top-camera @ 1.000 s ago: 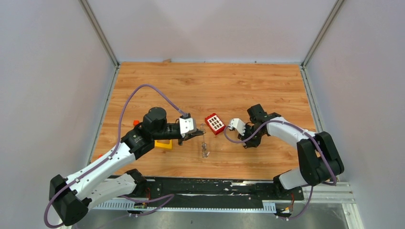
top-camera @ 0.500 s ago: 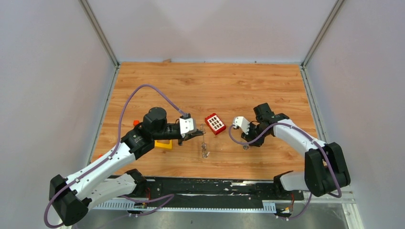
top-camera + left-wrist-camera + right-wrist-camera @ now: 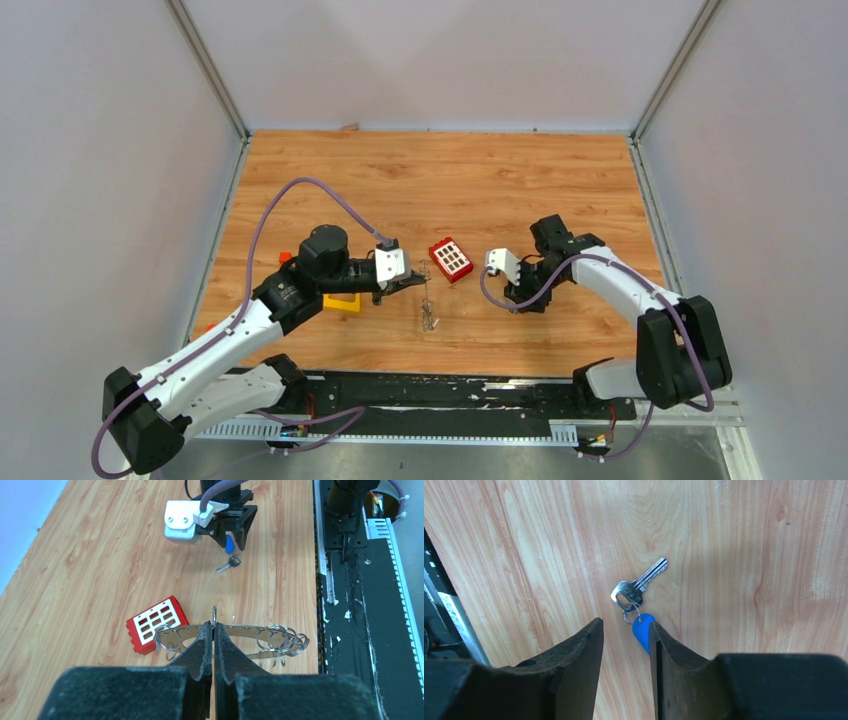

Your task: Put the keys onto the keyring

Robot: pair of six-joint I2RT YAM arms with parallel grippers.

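My left gripper (image 3: 418, 281) is shut on the keyring (image 3: 428, 303), a thin grey metal band hung with small silvery rings, and holds it on edge above the table. In the left wrist view the jaws (image 3: 214, 626) pinch the band (image 3: 245, 630) at its middle. One key (image 3: 640, 586), silvery with a blue tag (image 3: 642, 630), lies flat on the wood. My right gripper (image 3: 626, 626) is open just above it, with the blue tag partly hidden by the right finger. The left wrist view also shows this key (image 3: 227, 564) under the right gripper (image 3: 231, 536). The black-headed key is out of view.
A red block with white squares (image 3: 451, 259) lies between the two grippers, just beyond the keyring. A yellow frame (image 3: 343, 301) sits under my left forearm, with a small red bit (image 3: 286, 257) behind it. The black base rail (image 3: 430, 392) runs along the near edge.
My right gripper has risen a little and opened wider over the blue-tagged key. The left arm and the keyring have not moved.
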